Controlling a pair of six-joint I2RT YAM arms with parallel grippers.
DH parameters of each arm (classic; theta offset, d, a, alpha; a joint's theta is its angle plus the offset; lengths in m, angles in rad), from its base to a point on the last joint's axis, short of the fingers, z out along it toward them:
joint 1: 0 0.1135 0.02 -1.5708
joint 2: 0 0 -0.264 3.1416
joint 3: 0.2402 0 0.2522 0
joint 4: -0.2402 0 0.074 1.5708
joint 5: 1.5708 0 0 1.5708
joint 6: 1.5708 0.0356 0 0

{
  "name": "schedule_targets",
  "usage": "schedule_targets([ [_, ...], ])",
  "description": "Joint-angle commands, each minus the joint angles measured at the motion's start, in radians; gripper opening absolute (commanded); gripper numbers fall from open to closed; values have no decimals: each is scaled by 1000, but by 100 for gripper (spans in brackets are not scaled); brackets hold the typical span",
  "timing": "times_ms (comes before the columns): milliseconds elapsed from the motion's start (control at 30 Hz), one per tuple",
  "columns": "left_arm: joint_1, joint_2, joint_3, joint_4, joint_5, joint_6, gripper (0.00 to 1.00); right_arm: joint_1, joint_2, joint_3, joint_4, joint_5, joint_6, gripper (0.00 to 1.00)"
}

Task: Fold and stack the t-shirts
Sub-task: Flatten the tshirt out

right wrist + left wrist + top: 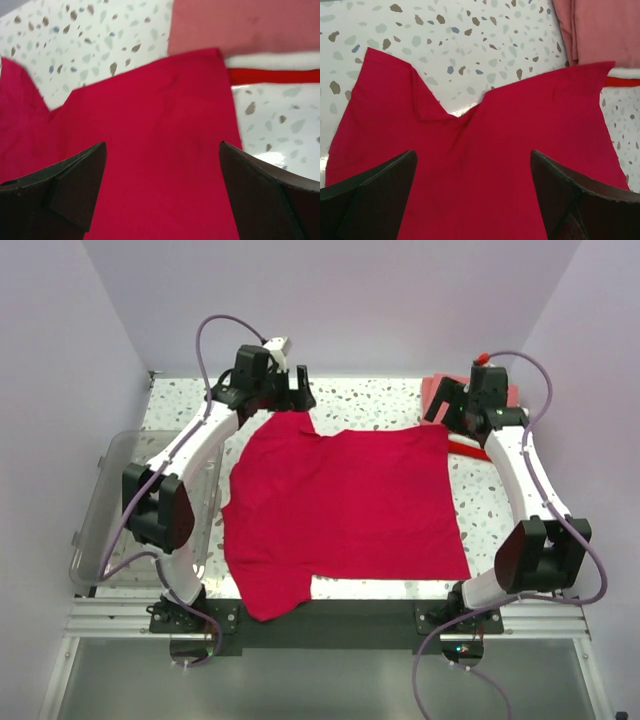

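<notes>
The crimson-red cotton t-shirt (345, 505) is lying flat on the speckled white table (380, 400), with the left gripper (472, 156) and right gripper (162, 146) gaping wide and empty over its far edge. The right wrist view is showing the folded salmon-pink shirt (240, 25) close up, and the top view alone is showing the clear plastic bin (110, 500).

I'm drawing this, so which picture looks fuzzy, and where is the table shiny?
Right wrist view: fuzziest, the crimson t-shirt's edges soft, a white glare patch on the table. Left wrist view: sharper, a small shiny spot beside the shirt's notch. Top view: clear, table brightest along its near edge.
</notes>
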Motion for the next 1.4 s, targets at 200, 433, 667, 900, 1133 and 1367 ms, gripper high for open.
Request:
schedule_targets([
  [200, -27, -116, -312, 90, -13, -83, 100, 16, -91, -351, 51, -301, 51, 95],
  [433, -31, -113, -433, 64, -66, -74, 100, 53, -98, -413, -16, -160, -15, 95],
  [667, -33, -77, -508, 83, -72, -84, 100, 122, -2, -430, -63, 44, -33, 93],
  [900, -34, -15, -515, 86, -89, -86, 100, 142, 124, -356, -113, 195, -3, 93],
  [1133, -34, 77, -470, 78, -112, -83, 100, 142, 239, -336, -82, 193, 10, 94],
  [1367, -50, 164, -395, 81, -92, -77, 100, 111, 305, -351, -65, 190, 52, 95],
])
